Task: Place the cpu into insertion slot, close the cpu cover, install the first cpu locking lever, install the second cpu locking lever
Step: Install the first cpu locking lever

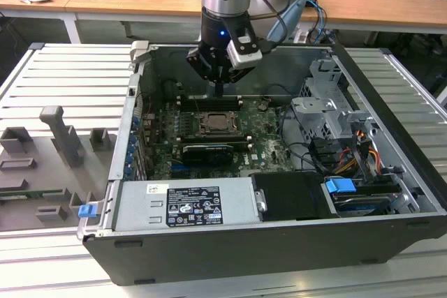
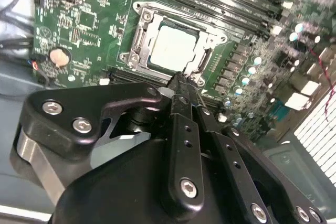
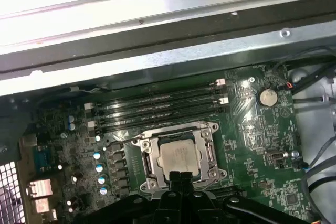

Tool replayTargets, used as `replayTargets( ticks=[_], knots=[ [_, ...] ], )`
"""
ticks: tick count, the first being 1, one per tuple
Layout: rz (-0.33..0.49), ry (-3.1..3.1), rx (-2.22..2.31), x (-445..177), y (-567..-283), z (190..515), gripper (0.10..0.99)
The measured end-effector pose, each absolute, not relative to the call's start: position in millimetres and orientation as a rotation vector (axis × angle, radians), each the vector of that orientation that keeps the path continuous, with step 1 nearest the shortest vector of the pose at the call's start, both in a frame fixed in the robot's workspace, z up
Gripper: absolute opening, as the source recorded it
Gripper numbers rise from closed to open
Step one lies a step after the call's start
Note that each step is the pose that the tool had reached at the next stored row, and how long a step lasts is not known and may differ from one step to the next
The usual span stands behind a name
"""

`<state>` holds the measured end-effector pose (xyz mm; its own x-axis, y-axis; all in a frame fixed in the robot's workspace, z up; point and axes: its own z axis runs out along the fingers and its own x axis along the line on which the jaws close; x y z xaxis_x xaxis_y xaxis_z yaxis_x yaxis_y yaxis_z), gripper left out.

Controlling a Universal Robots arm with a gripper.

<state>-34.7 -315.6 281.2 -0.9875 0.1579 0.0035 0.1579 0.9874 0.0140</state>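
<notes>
The hand point(image 1: 218, 91) hangs inside the open computer case point(image 1: 279, 249). Its two fingers point(image 2: 185, 129) are pressed together with nothing between them, and the tips are a little above the green board point(image 2: 89, 19), at one edge of the socket point(image 2: 206, 61). The chip point(image 3: 178, 156) lies flat in that socket just past the fingertips. The cover plate point(image 3: 209, 150) is down around it, so the chip's pale face shows through the square cut-out. Straight above the hand the case is open. Behind the hand the rear wall point(image 1: 167, 68) of the case stands close. Long memory slots point(image 3: 157, 106) run along the socket's edge on that rear-wall side. Toward the exterior view's right of the hand, a metal drive cage point(image 1: 325, 102) and a tangle of cables point(image 1: 349, 151) crowd the space. Toward the exterior view's left there is a strip of board crowded with small parts before the side wall point(image 1: 129, 130). Beyond the socket, away from the hand, lies a long black card point(image 1: 206, 153). After it comes the power supply box point(image 1: 241, 204), which has a black-and-white printed label point(image 1: 188, 205) on its top. A coin battery point(image 2: 59, 56) sits on the board well to one side of the socket. The case rests on a slatted metal worktop point(image 1: 63, 75).
</notes>
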Motion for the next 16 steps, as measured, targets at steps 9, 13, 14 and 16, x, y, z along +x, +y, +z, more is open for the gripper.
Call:
replayTargets(
  ticks=[9, 13, 14, 16],
  knots=[
    [-0.092, -3.139, -0.078, -42, -316, 281, 0.106],
    [-0.105, -3.141, -0.075, -56, -316, 280, 0.106],
    [-0.105, -3.144, -0.073, -57, -316, 279, 0.106],
    [-0.105, -3.148, -0.070, -58, -316, 279, 0.106]
  ],
)
